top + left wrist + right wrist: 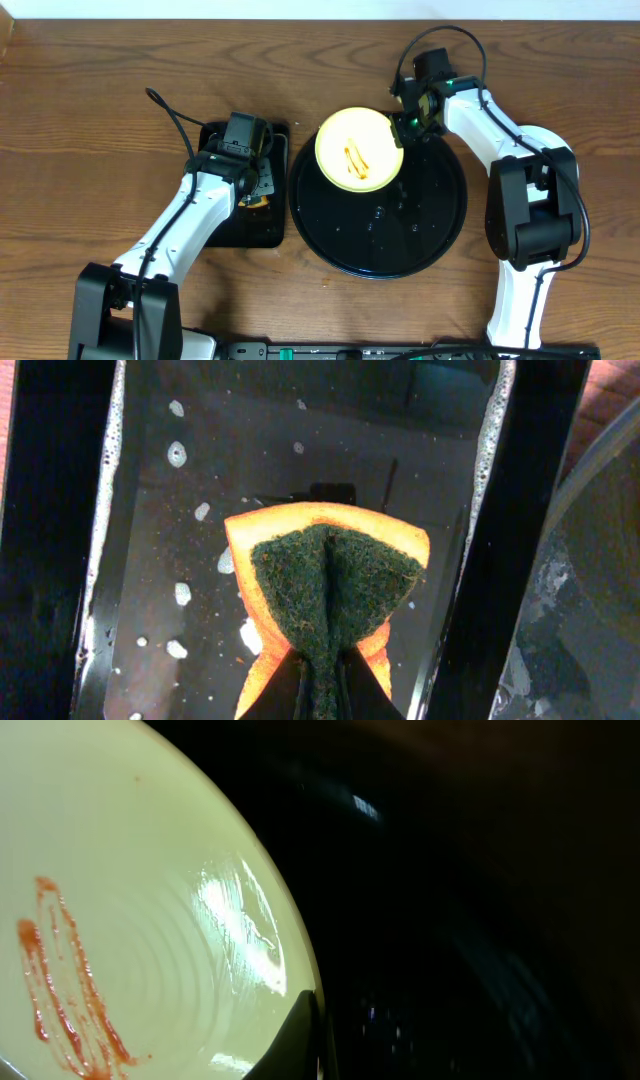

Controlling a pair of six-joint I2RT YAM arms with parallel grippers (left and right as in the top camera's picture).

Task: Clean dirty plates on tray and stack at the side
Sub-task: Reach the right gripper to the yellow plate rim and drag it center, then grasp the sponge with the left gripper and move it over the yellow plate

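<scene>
A pale yellow plate [358,150] with orange-brown sauce streaks is held tilted over the back left of the round black tray [430,225]. My right gripper [407,124] is shut on the plate's right rim; in the right wrist view the plate [130,900] fills the left and a finger [305,1040] clamps its edge. My left gripper [250,190] is shut on a sponge [330,585], orange with a dark green scouring face, folded and held over the wet rectangular black tray [200,480]. The mint-blue plates are out of view.
The rectangular black tray [215,225] lies left of the round tray, with soapy water and foam spots in it. The round tray's rim [600,470] shows at the right of the left wrist view. Wood table all around.
</scene>
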